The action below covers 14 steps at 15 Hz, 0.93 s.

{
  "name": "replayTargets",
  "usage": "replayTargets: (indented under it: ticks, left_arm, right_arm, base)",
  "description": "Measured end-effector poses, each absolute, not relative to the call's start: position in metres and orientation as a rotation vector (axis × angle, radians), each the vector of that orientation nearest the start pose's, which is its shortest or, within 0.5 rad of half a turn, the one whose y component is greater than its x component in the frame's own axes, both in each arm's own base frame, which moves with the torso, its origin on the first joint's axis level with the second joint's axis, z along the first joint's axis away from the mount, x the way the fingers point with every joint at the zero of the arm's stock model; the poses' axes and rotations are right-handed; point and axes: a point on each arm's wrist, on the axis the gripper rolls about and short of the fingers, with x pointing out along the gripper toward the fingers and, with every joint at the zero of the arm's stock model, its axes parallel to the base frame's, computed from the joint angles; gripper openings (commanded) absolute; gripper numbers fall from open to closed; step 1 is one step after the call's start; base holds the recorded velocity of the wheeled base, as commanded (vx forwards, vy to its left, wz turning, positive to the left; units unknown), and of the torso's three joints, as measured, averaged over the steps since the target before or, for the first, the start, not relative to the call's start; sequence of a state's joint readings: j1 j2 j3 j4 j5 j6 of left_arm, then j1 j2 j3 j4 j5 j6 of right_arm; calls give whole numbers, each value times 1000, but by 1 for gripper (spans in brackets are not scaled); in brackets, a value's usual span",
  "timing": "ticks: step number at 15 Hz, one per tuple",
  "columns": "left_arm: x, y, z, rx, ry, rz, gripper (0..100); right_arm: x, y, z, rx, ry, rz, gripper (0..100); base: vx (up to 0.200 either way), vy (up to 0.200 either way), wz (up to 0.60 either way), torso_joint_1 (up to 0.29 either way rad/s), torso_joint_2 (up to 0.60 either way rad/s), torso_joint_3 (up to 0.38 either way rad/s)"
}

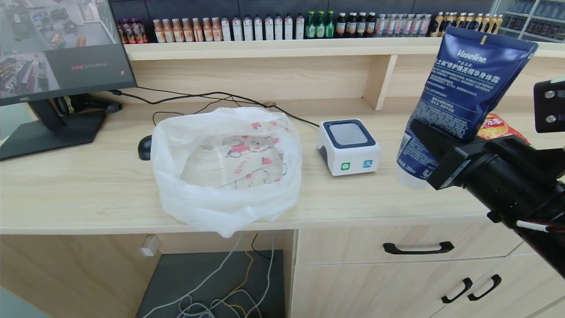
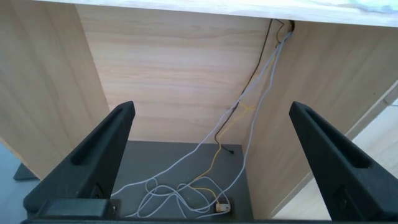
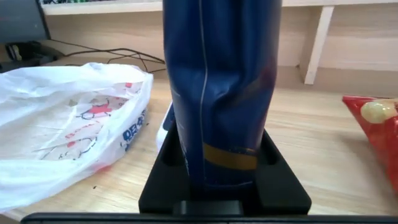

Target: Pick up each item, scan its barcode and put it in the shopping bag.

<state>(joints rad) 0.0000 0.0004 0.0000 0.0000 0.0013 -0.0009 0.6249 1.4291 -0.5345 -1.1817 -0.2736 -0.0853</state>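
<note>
The blue tube (image 1: pixel 468 84) is clamped by the right hand (image 1: pixel 424 138) near its cap end, with the cap down and the crimped end up, tilted off vertical. It is held clear of the desk (image 1: pixel 88 194), to the right of the scanner (image 1: pixel 348 145) and not yet over its window. The printed back panel is turned toward the head camera, but the barcode's position cannot be confirmed. The low grip is judged deliberate, so that most of the print is left uncovered for the scan. In the right wrist view the tube (image 3: pixel 217 74) is seen pinched between both fingers with its wall slightly dented. The body is judged soft and expected to flex if squeezed harder.

The shopping bag (image 1: pixel 227 168) is set left of the scanner, mouth open upward, so a drop from above is possible. A red snack packet (image 1: pixel 501 128) lies right of the scanner, behind the tube, and is judged next in queue.

The left hand (image 2: pixel 211 115) is held below desk level, facing the recess left of and lower than the scanner. Its fingers are spread wide and nothing is held. Cables (image 2: pixel 205 186) are seen ahead of it.

Step judged: the item is lifted and the scan is pending. The tube must be carried left and its code faced to the scanner window.
</note>
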Motion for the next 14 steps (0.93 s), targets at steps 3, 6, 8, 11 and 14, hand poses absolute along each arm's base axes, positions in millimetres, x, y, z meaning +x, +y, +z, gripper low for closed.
replayTargets:
  ticks: [3, 6, 8, 11, 14]
  left_arm:
    - [-23, 0, 75, 0, 0, 1, 100]
    - [-23, 0, 75, 0, 0, 1, 100]
    - [-23, 0, 75, 0, 1, 0, 100]
    - [-23, 0, 75, 0, 0, 1, 100]
    - [-23, 0, 75, 0, 0, 1, 100]
  right_arm:
    - [180, 123, 237, 21, -305, 331, 0]
    - [176, 120, 238, -27, -332, 322, 0]
    - [174, 120, 240, -92, -352, 316, 0]
    - [174, 120, 252, -179, -409, 283, 0]
    - [178, 122, 268, -216, -466, 257, 0]
  base:
    - [0, 0, 0, 0, 0, 0]
    - [0, 0, 0, 0, 0, 0]
    - [0, 0, 0, 0, 0, 0]
    - [0, 0, 0, 0, 0, 0]
    - [0, 0, 0, 0, 0, 0]
